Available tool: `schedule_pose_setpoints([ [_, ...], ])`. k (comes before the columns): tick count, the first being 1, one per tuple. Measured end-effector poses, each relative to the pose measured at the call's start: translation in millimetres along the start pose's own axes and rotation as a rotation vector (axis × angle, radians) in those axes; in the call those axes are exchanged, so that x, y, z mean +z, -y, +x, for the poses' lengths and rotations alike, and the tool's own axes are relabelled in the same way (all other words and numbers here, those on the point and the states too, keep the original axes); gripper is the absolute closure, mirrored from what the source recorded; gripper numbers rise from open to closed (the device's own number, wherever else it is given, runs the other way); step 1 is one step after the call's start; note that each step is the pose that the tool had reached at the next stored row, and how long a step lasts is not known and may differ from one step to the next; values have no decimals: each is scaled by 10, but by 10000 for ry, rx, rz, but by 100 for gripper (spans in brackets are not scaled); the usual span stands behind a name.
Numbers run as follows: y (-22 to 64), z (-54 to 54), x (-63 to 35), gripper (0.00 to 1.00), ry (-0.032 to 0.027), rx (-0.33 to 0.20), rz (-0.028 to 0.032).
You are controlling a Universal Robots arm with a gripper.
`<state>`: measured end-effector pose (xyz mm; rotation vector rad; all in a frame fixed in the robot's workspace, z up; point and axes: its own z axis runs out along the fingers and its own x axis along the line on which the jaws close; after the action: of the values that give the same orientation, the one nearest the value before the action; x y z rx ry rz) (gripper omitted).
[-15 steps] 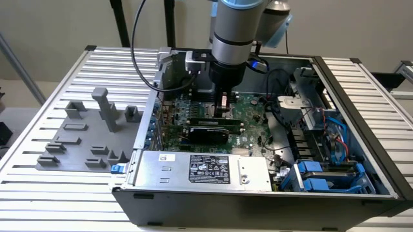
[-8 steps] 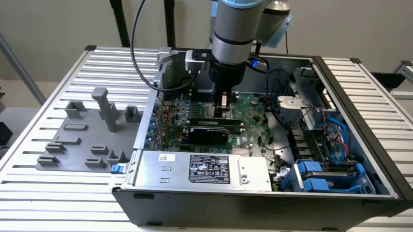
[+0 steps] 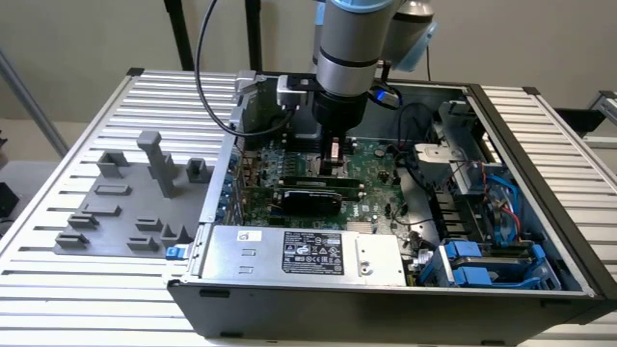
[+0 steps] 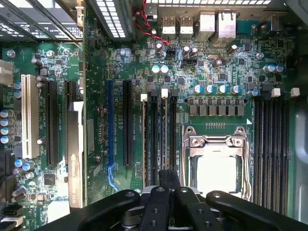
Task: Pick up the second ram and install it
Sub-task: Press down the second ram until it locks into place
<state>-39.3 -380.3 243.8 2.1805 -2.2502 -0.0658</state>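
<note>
The second ram [image 3: 306, 179] is a thin dark-green stick standing on edge along the memory slots of the motherboard [image 3: 374, 168], inside the open computer case. My gripper [image 3: 333, 165] reaches straight down onto the stick's middle, fingers drawn together on it. In the wrist view the gripper [image 4: 169, 180] sits over the bank of long black slots beside the processor socket [image 4: 216, 168]. The ram [image 4: 167, 134] shows there as a narrow edge running from the fingers to a white latch [image 4: 164, 91]. How deep the stick sits in its slot is hidden.
A wider black card [image 3: 308, 200] stands just in front of the ram. The silver power supply [image 3: 299, 253] fills the case's near side, and blue drive bays [image 3: 482, 264] with cables sit at the exterior view's right. A grey slotted fixture [image 3: 126, 210] lies on the table left of the case.
</note>
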Motion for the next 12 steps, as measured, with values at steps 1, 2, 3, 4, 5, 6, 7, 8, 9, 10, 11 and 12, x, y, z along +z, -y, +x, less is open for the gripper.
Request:
schedule_pose_setpoints([
  [1,0,0,1,100,0,0,0],
  [2,0,0,9,100,2,0,1],
  [3,1,-1,26,100,0,0,2],
  [4,2,-3,43,100,-1,-1,6],
  [5,2,-4,62,100,1,-1,10],
  [6,2,-5,81,100,1,0,13],
  [7,3,-6,99,100,2,-1,16],
  [8,4,-6,117,100,1,-1,21],
  [9,4,-5,134,100,-3,-1,25],
  [10,4,-4,148,100,-12,-1,28],
  [11,5,-3,165,100,-13,-1,37],
  [12,4,-2,183,100,-15,0,41],
])
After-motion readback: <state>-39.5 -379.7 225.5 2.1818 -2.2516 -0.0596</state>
